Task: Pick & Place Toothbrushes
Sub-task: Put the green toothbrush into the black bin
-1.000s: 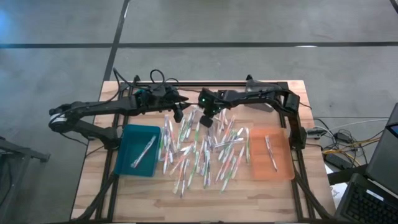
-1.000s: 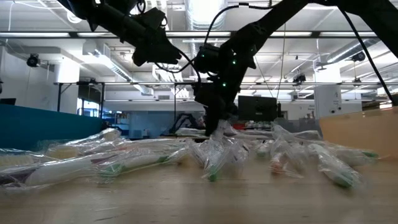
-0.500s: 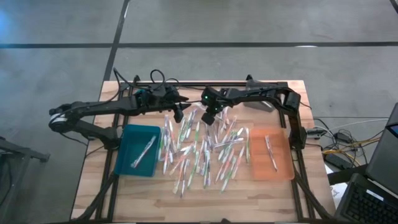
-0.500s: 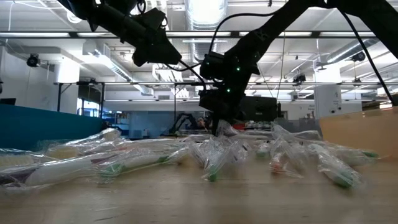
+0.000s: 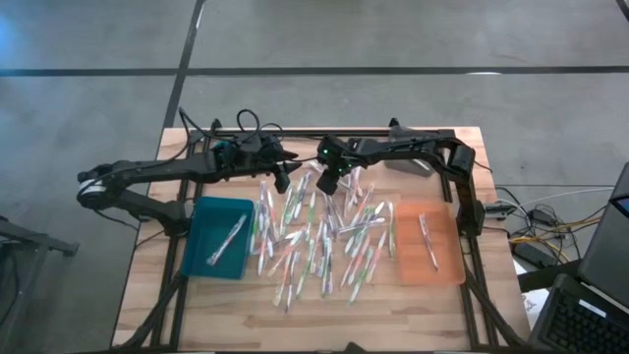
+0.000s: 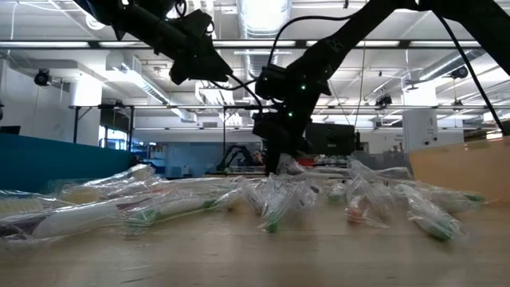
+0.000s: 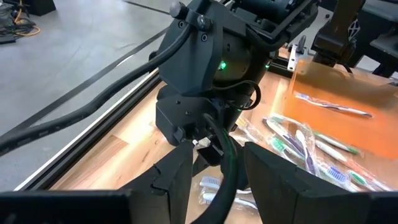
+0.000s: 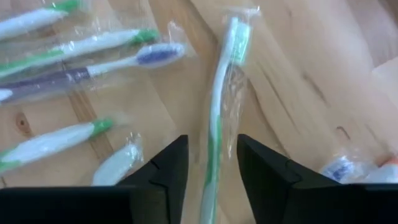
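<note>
Right end effector [image 8: 208, 163] is hovering open over a green toothbrush [image 8: 219, 106]; trays [image 5: 218, 236] are holding two, dozens remaining.

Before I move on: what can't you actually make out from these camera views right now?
- Right tool: wrist view shows a green-and-white wrapped toothbrush between its dark fingers; contact or grip unclear, the frame's bottom edge cuts it off.
- Left tool: the right arm's black wrist housing blocks the table beyond.
- Teal tray and orange tray: high view, contents too small to identify colours.
- Clear wrappers in the pile: low view, blurred and overlapping.
</note>
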`<move>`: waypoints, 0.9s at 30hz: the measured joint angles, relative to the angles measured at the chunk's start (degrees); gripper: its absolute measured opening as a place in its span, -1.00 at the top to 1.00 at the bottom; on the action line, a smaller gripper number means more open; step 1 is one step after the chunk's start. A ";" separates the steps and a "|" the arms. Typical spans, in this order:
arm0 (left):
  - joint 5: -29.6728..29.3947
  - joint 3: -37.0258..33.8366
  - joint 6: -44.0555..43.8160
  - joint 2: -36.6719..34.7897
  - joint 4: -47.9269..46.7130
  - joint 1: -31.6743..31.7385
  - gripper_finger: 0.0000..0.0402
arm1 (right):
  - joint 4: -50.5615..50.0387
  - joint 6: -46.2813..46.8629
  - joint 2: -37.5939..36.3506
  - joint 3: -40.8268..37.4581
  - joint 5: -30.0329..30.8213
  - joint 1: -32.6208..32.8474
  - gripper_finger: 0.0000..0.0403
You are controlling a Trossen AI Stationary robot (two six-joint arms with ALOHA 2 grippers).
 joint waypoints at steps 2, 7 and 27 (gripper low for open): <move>-0.01 0.00 0.00 -0.03 0.00 0.00 0.25 | 0.84 0.06 0.01 0.10 0.00 -0.20 0.27; 0.03 0.00 -0.02 -0.03 -0.16 0.00 0.25 | 1.49 1.16 0.50 0.15 0.01 -1.19 0.21; 0.12 0.00 0.11 0.03 -0.22 0.02 0.25 | 1.12 2.27 3.87 1.06 -0.23 -1.34 0.90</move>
